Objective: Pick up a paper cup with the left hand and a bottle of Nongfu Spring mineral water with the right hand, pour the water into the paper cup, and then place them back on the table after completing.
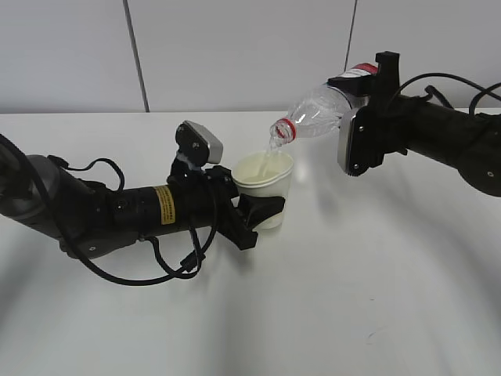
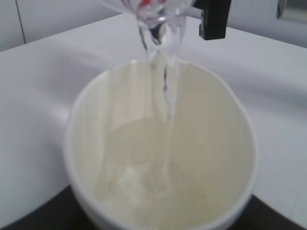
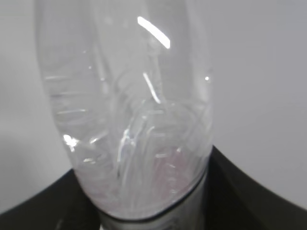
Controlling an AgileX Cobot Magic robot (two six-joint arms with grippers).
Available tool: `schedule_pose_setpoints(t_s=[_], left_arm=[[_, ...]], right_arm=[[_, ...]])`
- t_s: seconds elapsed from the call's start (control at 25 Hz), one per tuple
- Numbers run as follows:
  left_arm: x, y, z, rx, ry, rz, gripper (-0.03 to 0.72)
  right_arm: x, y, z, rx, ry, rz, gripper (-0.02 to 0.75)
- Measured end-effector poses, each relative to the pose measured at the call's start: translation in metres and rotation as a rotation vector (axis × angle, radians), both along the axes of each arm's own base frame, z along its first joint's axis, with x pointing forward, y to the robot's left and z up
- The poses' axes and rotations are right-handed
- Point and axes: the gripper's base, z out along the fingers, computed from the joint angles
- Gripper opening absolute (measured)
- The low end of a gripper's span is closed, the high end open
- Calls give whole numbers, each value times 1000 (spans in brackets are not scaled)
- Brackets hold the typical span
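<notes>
Both end effectors are occupied: the left end effector is clamped around the lower wall of the paper cup, and the right end effector is closed on the body of the bottle, which lies tipped with its red-ringed mouth lowest.

With the cup as landmark: the bottle mouth sits just above the cup's rim, on the side toward the right hand, and a thin stream of water falls from it into the cup. In the left wrist view the stream lands in water that already fills about half the cup. The cup is held just above or on the tabletop; which one I cannot tell.

The step in hand appears to be the pour itself, probably well under way, since the cup is about half full. To do it well, keep the mouth over the cup's centre rather than its rim, and hold the tilt steady so the stream stays thin. The left hand should hold the cup upright without squeezing the soft paper wall. Tilt the bottle back up before moving it away from the cup.
</notes>
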Motion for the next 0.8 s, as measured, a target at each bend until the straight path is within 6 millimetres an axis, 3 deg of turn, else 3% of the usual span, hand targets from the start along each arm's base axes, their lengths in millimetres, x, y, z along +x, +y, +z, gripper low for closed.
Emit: schedule_pose_setpoints(t_s=[0.8], left_arm=[[1, 1, 0, -2, 5, 15, 375]], right_arm=[[-1, 0, -2, 69, 42, -12, 395]])
